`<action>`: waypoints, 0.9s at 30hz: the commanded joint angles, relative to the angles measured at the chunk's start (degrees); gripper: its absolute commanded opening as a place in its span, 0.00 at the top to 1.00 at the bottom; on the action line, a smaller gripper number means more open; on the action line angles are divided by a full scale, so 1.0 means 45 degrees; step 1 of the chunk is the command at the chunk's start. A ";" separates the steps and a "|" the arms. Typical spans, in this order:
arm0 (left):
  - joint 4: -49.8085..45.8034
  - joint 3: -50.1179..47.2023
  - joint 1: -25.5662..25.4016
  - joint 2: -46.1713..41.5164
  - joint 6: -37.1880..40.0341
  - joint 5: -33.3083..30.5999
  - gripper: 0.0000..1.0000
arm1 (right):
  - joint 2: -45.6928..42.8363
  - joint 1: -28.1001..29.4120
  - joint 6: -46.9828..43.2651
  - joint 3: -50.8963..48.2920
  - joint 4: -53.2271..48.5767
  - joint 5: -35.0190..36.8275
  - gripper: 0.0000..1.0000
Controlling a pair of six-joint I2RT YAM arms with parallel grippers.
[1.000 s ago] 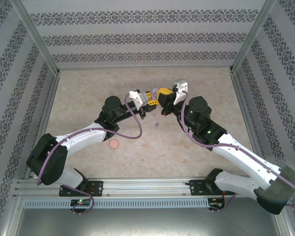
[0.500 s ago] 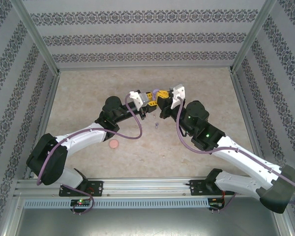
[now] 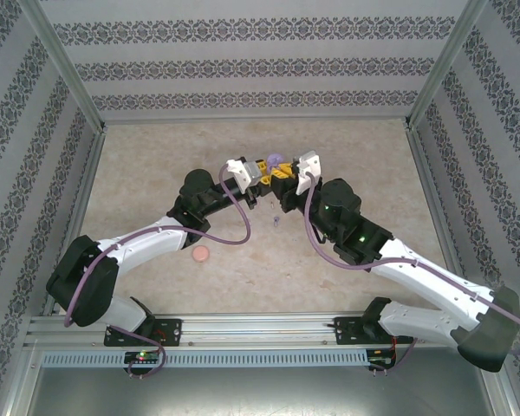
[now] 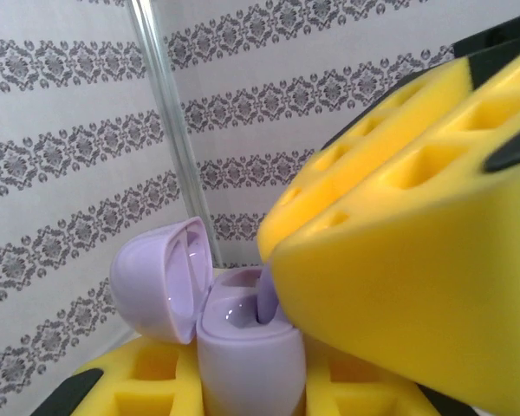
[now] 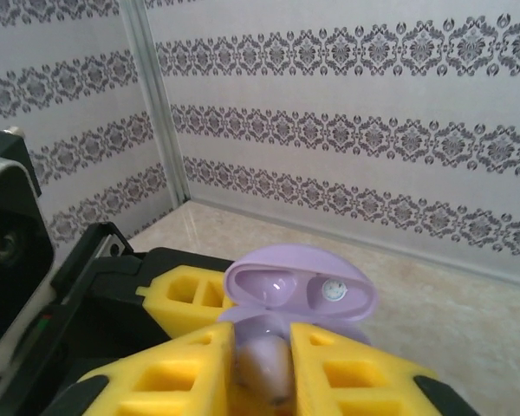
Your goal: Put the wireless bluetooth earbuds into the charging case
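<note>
Reaching in from the side, the right jaws have been brought over the open purple charging case [image 4: 243, 355], which is clamped upright between the left jaws. A purple earbud [image 5: 264, 364] is seen between the right jaws' yellow pads [image 5: 355, 373], its stem entering the case. Whether it is squeezed or just released cannot be told. Seating is judged nearly done. Another small purple bud [image 3: 277, 222] is left on the tabletop [image 3: 269, 277], short of both jaws.

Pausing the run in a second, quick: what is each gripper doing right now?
Left gripper: closed on the purple case.
Right gripper: around a purple earbud; whether it grips cannot be told.
</note>
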 commanded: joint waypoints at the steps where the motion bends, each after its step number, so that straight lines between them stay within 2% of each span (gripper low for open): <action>1: 0.1817 0.0608 0.0009 -0.0612 -0.0249 -0.0242 1.00 | 0.0242 0.0254 0.0375 0.0210 -0.1399 -0.0152 0.70; 6: 0.1944 0.0522 -0.0006 -0.0588 -0.0282 -0.0316 1.00 | 0.0176 0.0273 0.0471 0.0423 -0.1625 -0.0134 0.53; 14: 0.1942 0.0558 -0.0006 -0.0520 -0.0301 -0.0362 1.00 | -0.0113 0.0221 0.0873 0.0412 -0.2106 -0.0068 0.33; 23: 0.1928 0.0549 -0.0006 -0.0491 -0.0233 -0.0470 1.00 | -0.1048 -0.0202 0.1644 0.0114 -0.2658 -0.0675 0.18; 27: 0.1947 0.0558 -0.0009 -0.0441 -0.0215 -0.0515 1.00 | -0.1407 -0.0382 0.1857 -0.0040 -0.2924 -0.0931 0.18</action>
